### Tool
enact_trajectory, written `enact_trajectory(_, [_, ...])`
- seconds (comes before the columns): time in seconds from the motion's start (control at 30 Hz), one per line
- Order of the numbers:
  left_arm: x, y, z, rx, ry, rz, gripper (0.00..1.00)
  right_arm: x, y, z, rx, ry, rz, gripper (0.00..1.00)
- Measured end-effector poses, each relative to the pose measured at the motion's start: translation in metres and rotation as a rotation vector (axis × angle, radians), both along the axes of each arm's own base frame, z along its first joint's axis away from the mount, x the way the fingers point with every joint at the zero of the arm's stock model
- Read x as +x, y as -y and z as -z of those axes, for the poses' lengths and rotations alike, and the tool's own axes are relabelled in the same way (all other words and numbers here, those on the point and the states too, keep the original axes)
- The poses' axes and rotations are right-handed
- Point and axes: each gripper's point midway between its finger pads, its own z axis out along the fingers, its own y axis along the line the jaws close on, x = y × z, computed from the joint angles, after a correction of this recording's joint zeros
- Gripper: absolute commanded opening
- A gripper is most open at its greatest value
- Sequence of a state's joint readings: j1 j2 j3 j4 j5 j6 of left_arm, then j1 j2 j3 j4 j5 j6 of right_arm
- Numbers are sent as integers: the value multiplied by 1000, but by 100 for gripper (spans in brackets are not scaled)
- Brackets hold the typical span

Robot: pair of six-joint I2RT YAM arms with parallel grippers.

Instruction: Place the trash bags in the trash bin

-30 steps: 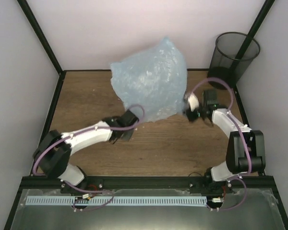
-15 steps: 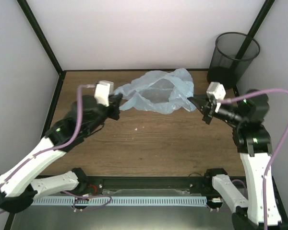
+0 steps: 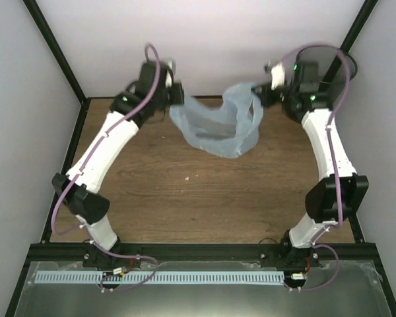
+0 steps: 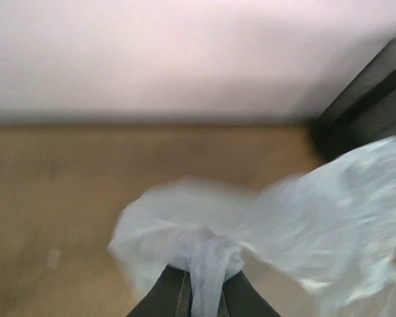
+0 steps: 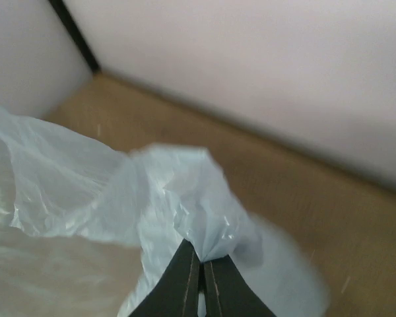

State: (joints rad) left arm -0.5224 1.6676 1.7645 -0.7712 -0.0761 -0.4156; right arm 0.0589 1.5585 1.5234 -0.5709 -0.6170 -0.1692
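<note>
The light-blue translucent trash bag (image 3: 218,125) hangs in the air between my two raised arms, above the back of the table. My left gripper (image 3: 178,98) is shut on the bag's left edge, a bunched strip pinched between its fingers (image 4: 208,290). My right gripper (image 3: 263,92) is shut on the bag's right edge, a gathered tip clamped in its fingers (image 5: 202,274). The black wire-mesh trash bin (image 3: 340,66) stands in the back right corner, mostly hidden behind my right arm. The bag (image 4: 303,218) sags in a loop to the right in the left wrist view.
The wooden table (image 3: 204,198) lies below the bag. Black frame posts (image 3: 53,49) rise at the back corners, with white walls behind. A dark post (image 4: 363,99) shows at right in the left wrist view. A metal tray (image 3: 198,294) runs along the near edge.
Both arms have risen and swung toward the back wall, lifting the bag off the table. The right gripper now sits in front of the bin. The bag hangs lower and narrower between the grippers.
</note>
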Motion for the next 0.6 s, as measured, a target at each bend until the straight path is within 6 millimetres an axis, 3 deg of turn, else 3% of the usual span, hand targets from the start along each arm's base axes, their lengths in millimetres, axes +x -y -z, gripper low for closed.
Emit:
enact_trajectory(0.07, [18,11,-92,-77,191,15,4,23,-1,-70,16,131,-4,1])
enact_trajectory(0.1, [16,13,-134,-116,289,27,4,19,-1,-115,27,239,-8,1])
enact_trajectory(0.13, [4,13,-178,-157,396,46,6,6,-1,-155,36,341,-9,1])
enact_trajectory(0.17, [-21,9,-219,-198,498,75,8,-20,1,-199,46,462,-11,1])
enact_trajectory(0.2, [-52,4,-252,-237,586,107,9,-61,3,-245,58,608,-15,1])
enact_trajectory(0.27, [-120,-6,-299,-327,737,198,10,-168,5,-309,75,890,-46,1])
enact_trajectory(0.3, [-153,-10,-312,-371,793,254,10,-217,4,-325,76,1000,-78,1])
enact_trajectory(0.33, [-186,-16,-322,-417,846,308,9,-281,-1,-336,65,1143,-143,1])
enact_trajectory(0.4, [-221,-30,-321,-458,899,347,4,-369,-7,-335,12,1356,-243,1])
enact_trajectory(0.43, [-224,-35,-309,-453,901,332,4,-393,-9,-324,-20,1421,-269,1])
enact_trajectory(0.47, [-214,-34,-283,-413,867,302,4,-394,-8,-305,-51,1456,-261,1])
enact_trajectory(0.5, [-197,-25,-249,-354,804,278,4,-371,-6,-280,-77,1422,-229,1])
enact_trajectory(0.57, [-144,10,-137,-144,584,233,4,-264,4,-208,-137,1192,-108,1])
enact_trajectory(0.6, [-125,25,-77,-36,469,231,4,-194,12,-152,-181,989,-46,1])
